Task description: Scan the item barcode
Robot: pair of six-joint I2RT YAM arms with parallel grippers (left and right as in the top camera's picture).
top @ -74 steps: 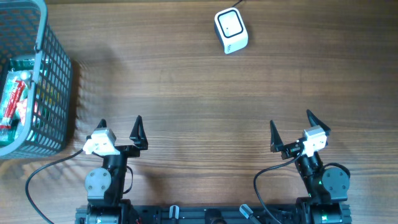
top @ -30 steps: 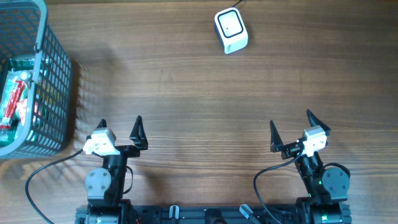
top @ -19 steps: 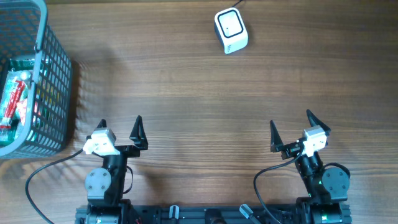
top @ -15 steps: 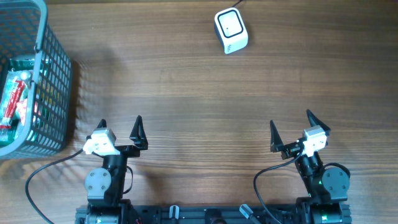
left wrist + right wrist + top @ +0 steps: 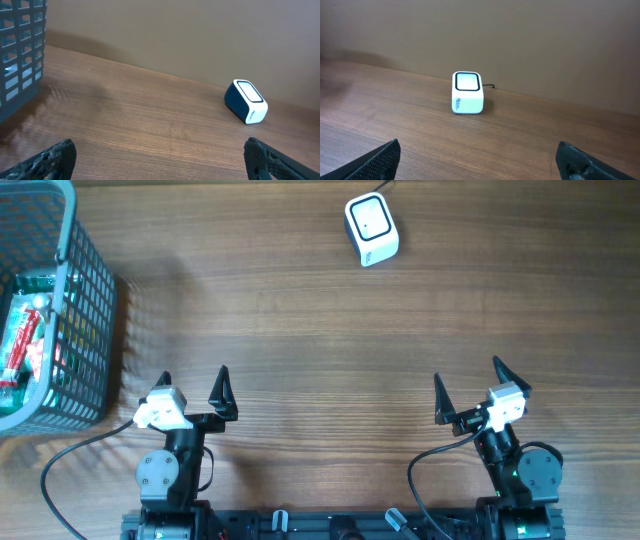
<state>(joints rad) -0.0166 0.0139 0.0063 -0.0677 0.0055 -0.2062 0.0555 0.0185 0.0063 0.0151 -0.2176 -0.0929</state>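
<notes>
The white barcode scanner with a dark-rimmed window sits at the table's far edge; it also shows in the left wrist view and the right wrist view. A red packet lies among green packs inside the grey mesh basket at the far left; no barcode shows on it. My left gripper stands open near the front edge, right of the basket, nothing between its fingers. My right gripper is open too, empty, at the front right.
The basket's wall rises at the left of the left wrist view. A thin cable runs from the scanner off the far edge. Bare wood lies between both grippers and the scanner.
</notes>
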